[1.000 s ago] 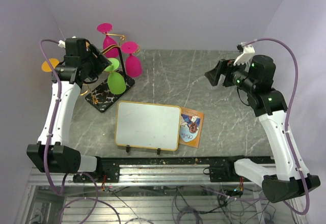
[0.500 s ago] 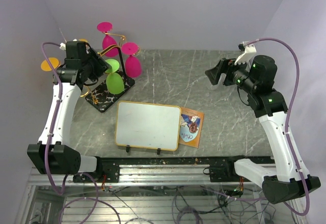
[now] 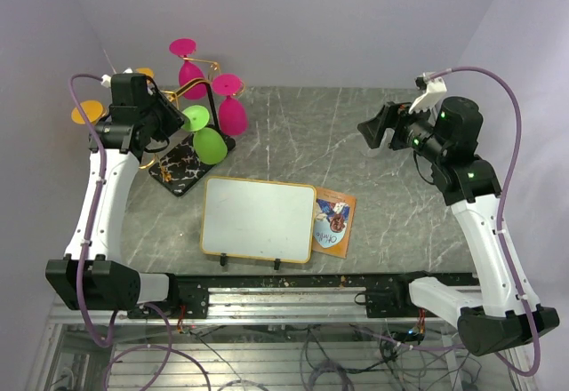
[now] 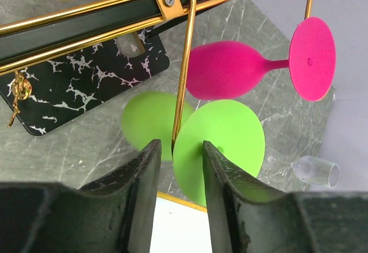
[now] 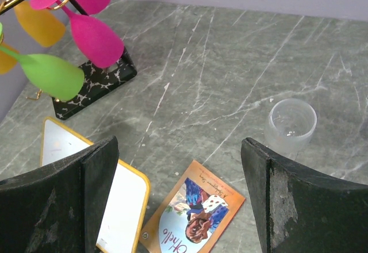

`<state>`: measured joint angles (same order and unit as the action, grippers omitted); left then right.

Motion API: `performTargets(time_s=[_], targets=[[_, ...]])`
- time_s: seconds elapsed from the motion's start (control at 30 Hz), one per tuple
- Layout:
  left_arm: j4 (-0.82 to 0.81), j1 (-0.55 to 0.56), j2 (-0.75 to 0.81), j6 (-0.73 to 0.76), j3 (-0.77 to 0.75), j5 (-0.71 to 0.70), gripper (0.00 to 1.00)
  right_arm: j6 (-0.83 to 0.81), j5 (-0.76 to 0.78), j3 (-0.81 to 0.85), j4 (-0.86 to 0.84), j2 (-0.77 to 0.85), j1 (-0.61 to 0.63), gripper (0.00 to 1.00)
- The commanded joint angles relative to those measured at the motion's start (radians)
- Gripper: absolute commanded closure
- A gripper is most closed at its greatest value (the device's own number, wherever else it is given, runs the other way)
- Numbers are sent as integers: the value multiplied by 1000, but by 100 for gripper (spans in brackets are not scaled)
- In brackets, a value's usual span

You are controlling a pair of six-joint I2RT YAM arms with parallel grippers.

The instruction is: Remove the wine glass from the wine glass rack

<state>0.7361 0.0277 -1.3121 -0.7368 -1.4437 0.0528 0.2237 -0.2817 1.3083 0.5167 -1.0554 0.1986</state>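
Leftward and a shade lower went the left gripper (image 4: 179,149) over that last second, jaws drawing in from wide to narrow, while the right gripper (image 5: 178,144) stayed put at three o'clock, spread wide and holding nothing. Up at ten o'clock on the table (image 3: 356,160) sat the wine glass rack (image 3: 182,171). The green wine glass (image 4: 224,144) hung from it bowl-down, its foot seemingly carried on a gold wire arm (image 4: 185,63). That hang suggested the glass had to slide out along the wire, not lift straight off, which would explain the sideways approach. The left fingers (image 4: 141,172) stood either side of that wire, right at the green foot. Whether they had actually bitten, I couldn't tell. The count was one green glass, two pink glasses (image 3: 233,115), and at least one orange glass (image 3: 86,113), with a second seemingly half hidden. There was one whiteboard (image 3: 258,218) at six o'clock, one booklet (image 3: 334,222) just at its three o'clock, and one clear cup (image 5: 292,121) over by the right arm
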Motion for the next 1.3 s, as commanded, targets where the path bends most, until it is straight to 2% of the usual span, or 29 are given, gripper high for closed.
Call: performTargets(time_s=[0.0, 0.13, 0.33, 0.47, 0.53, 0.67, 0.77, 0.87, 0.97, 1.17, 1.23, 1.27], targets=[[38, -13, 14, 39, 10, -28, 57, -7, -8, -6, -26, 17, 4, 14], [48, -12, 21, 49, -1, -32, 63, -8, -4, -4, -24, 17, 4, 14], [56, -12, 32, 52, -2, -4, 67, 25, -57, -7, -43, -9, 4, 14], [56, -12, 39, 52, -4, 19, 67, 248, -257, -40, -211, -79, 24, 17], [49, -12, 38, 49, 0, 36, 67, 379, -289, -68, -352, -119, 100, 18], [51, -12, 38, 55, 8, 41, 68, 533, -170, -38, -545, -266, 331, 18], [66, -13, 37, 69, 4, 43, 68, 647, -112, 25, -620, -397, 421, 20], [80, -12, 47, 91, -9, 39, 67, 702, -54, 94, -623, -493, 478, 22], [106, -12, 64, 117, -38, 14, 59, 711, -38, 121, -634, -531, 501, 24], [63, -12, 135, 147, -41, 18, 36, 640, 29, 102, -575, -492, 507, 24], [51, -12, 143, 172, -56, 17, 26, 594, 48, 92, -548, -462, 506, 24], [48, -12, 140, 183, -70, 18, 17, 571, 65, 88, -531, -443, 505, 24]])
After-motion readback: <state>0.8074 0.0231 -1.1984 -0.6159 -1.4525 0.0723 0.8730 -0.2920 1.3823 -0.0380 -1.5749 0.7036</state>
